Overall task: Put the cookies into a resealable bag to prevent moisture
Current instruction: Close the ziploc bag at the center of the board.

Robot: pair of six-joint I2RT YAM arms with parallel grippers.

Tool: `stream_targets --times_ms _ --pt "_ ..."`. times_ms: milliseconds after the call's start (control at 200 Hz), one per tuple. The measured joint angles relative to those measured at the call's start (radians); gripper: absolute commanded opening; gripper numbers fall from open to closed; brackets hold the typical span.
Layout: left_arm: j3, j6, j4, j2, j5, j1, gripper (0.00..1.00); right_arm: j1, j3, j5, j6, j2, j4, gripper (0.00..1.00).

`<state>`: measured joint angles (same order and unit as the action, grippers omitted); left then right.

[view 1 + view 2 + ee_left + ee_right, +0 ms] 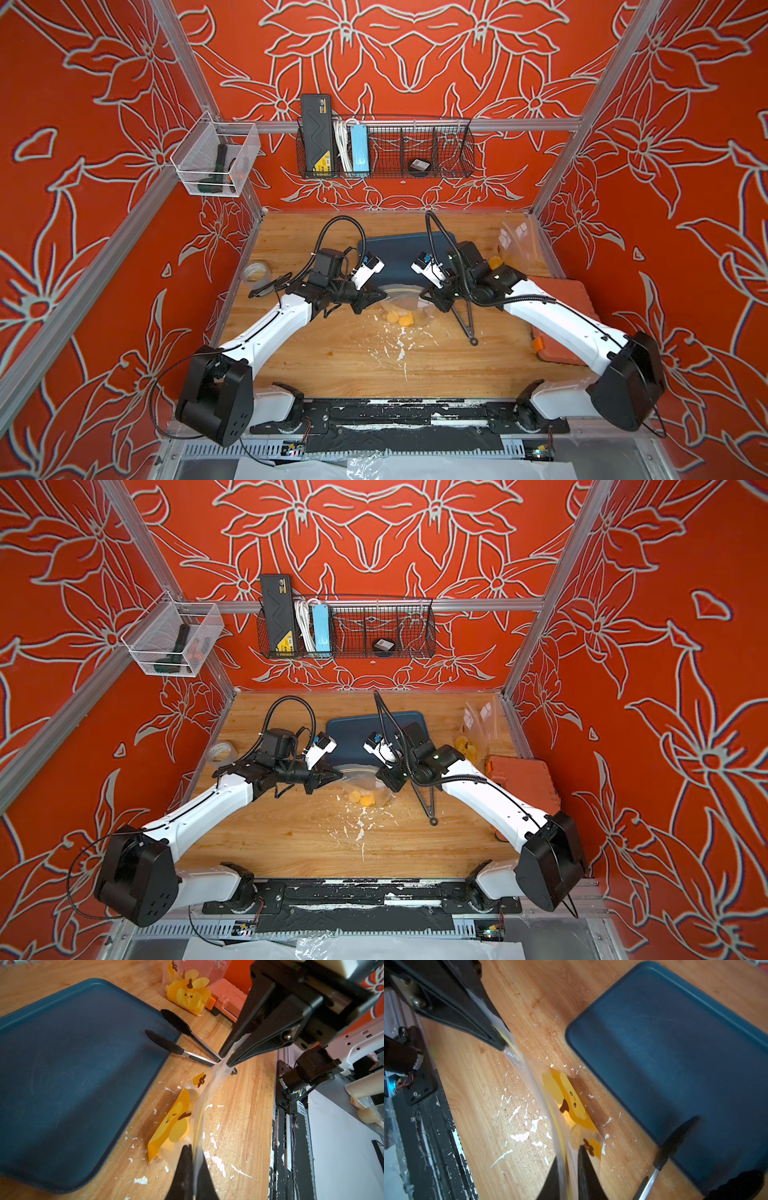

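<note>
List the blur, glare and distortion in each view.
In both top views the wide lens splays the frame rails outward and fringes the wallpaper lines with colour. In the left wrist view the left gripper and the bag edge nearest the lens are soft. In the right wrist view the bag's top edge smears and the tongs blur; the tray shows a dull sheen.

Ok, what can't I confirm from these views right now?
- Cookies inside the bag: its yellow print hides them in both wrist views; too small in top views.
- Zip seal: blurred in the right wrist view; closed or not, cannot tell.
- Spare bags: cut off by the left wrist view's edge; contents unclear.
</note>
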<state>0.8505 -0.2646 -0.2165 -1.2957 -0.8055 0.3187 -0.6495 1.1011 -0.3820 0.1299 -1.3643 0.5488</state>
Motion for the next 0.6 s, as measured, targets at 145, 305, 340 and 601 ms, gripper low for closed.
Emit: stream_targets --times_ms 145,305,340,601 --pt "0.000 0.000 0.001 -0.001 -0.001 0.001 0.00 0.004 -0.046 0.015 -0.032 0.033 -0.009 0.00" --pt "0.000 0.023 0.017 -0.010 -0.009 0.002 0.30 0.010 -0.065 -0.006 -0.041 0.047 -0.019 0.00" --pt "0.000 0.031 0.027 -0.011 -0.008 0.002 0.40 0.010 -0.065 -0.014 -0.041 0.045 -0.019 0.00" --pt "0.000 0.068 0.064 -0.013 -0.002 0.016 0.00 0.010 -0.064 -0.050 -0.041 0.042 -0.024 0.00"
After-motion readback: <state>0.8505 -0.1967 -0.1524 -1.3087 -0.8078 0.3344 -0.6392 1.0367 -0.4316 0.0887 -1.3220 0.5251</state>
